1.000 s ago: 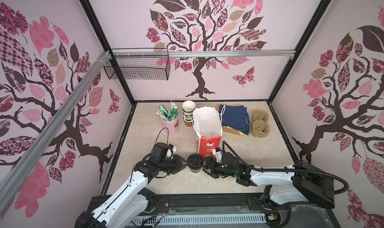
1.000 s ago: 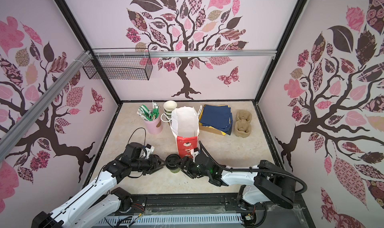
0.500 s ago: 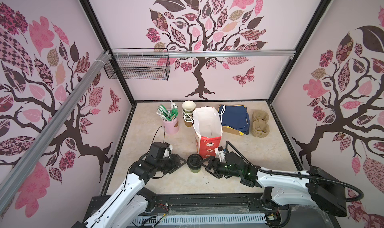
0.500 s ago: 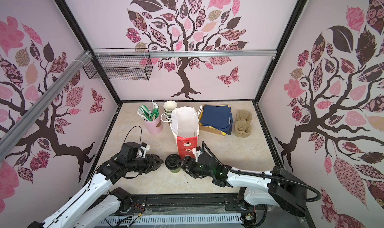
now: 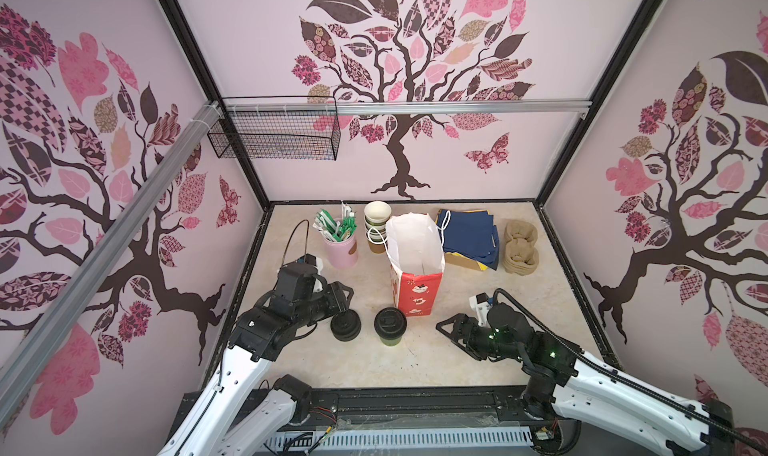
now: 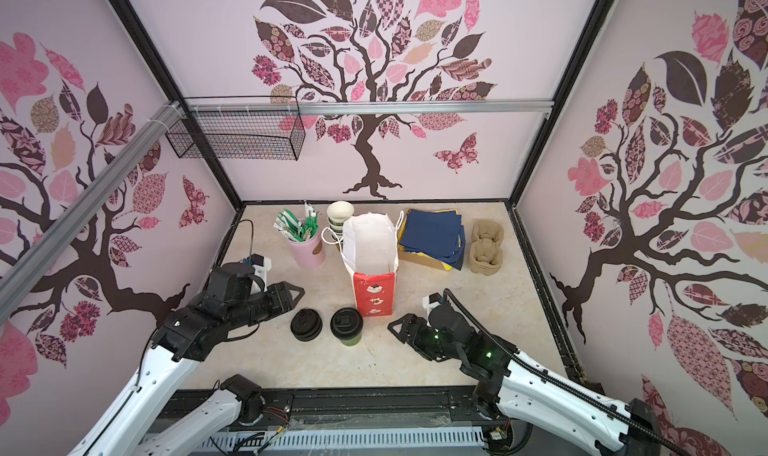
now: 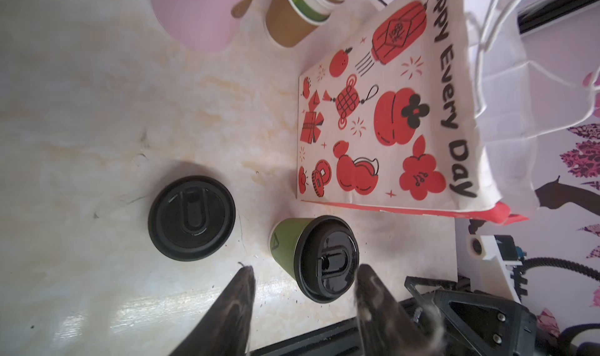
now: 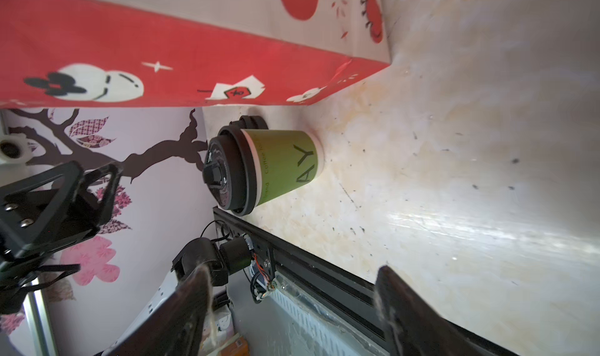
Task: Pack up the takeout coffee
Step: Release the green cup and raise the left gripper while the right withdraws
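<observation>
Remote inspection, both arms in view. I find one takeout coffee (image 5: 390,329): a green paper cup with a black sip lid seated on it, upright on the surface (image 5: 415,362) and touched by neither hand.

The left hand (image 6: 293,301) is spread, its fingers (image 7: 238,296) apart with nothing pinched between them. The stack of bare lids (image 5: 345,326) sits just off its fingertips. The coffee stands one place further out, just beside that stack and not touching it.

The right hand (image 5: 445,331) is spread wide and empty, and it points at the coffee from the opposite side. Bare surface separates its fingertips from the cup. The coffee therefore lies between the two hands, about midway.

The paper bag (image 5: 415,246) stands upright with its mouth open, just past the coffee as seen from either hand. The left wrist view shows a narrow gap between bag and cup. I cannot tell what lies at the bottom of the bag.

Further out beyond the left hand stand the pink cup of straws (image 5: 341,248) and a stack of empty cups (image 5: 377,225)
</observation>
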